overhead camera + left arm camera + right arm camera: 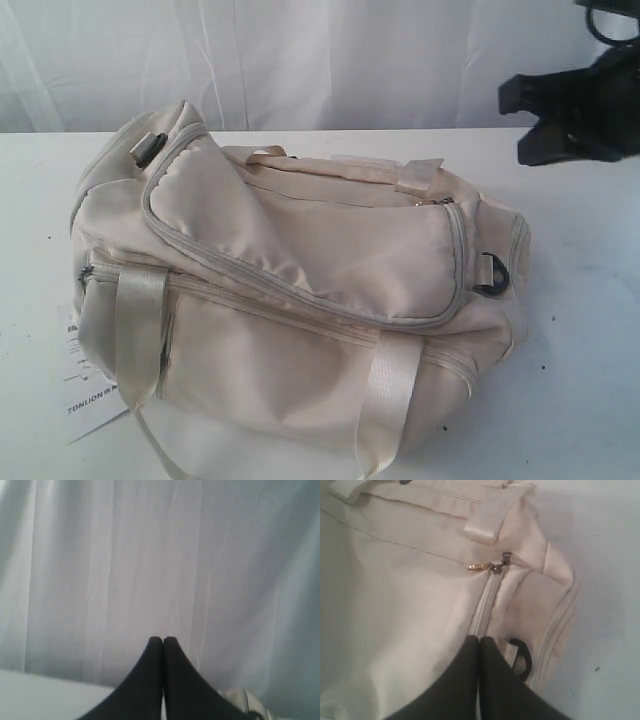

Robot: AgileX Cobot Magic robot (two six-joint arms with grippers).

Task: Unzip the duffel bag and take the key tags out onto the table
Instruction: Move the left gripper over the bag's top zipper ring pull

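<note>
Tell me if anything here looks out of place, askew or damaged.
Nothing looks spilled or torn. The duffel bag sags lopsided on the table, its top flap rumpled, and a white paper label sticks out askew at its left end in the exterior view.

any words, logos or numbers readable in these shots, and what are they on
Black printed lines, one in capitals, on the white paper label that shows at the corner of the cream fabric duffel bag: the capitals look like "TONLION", the rest is too blurred to read.
On the bag itself, in all three views: no text, logo or number shows.
</note>
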